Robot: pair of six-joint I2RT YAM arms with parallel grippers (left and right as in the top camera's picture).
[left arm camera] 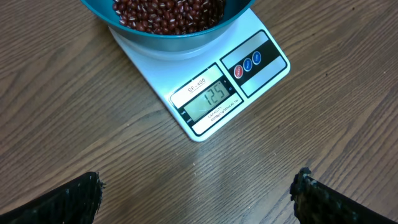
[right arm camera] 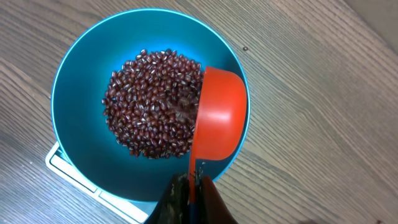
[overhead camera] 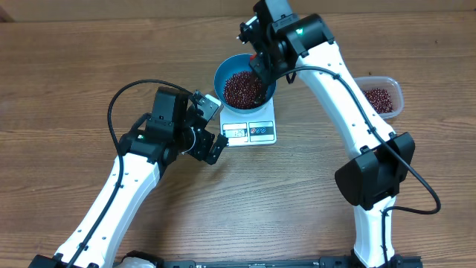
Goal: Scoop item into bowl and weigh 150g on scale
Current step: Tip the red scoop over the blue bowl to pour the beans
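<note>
Right fingers [right arm camera: 217,208] pinch scoop [right arm camera: 217,118]; left wrist shows scale [left arm camera: 205,99] reading 125.

Left arm [overhead camera: 119,186] comes in from lower left, elbow bent. Left hand [overhead camera: 216,128] is wide open, fingers [left arm camera: 74,202] spread, gripping nothing. Right arm [overhead camera: 342,104] stretches up and across from lower right. Right hand [overhead camera: 260,63] is clamped tight on the orange scoop [right arm camera: 217,118] handle, wrist probably rolled; hard to judge from above.

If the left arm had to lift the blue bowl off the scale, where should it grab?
Likely the bowl rim nearest that arm, from above, one finger inside, one outside: the bowl looks too wide to span, the wall there is bare above the beans, and the red scoop overhangs the opposite rim.
</note>
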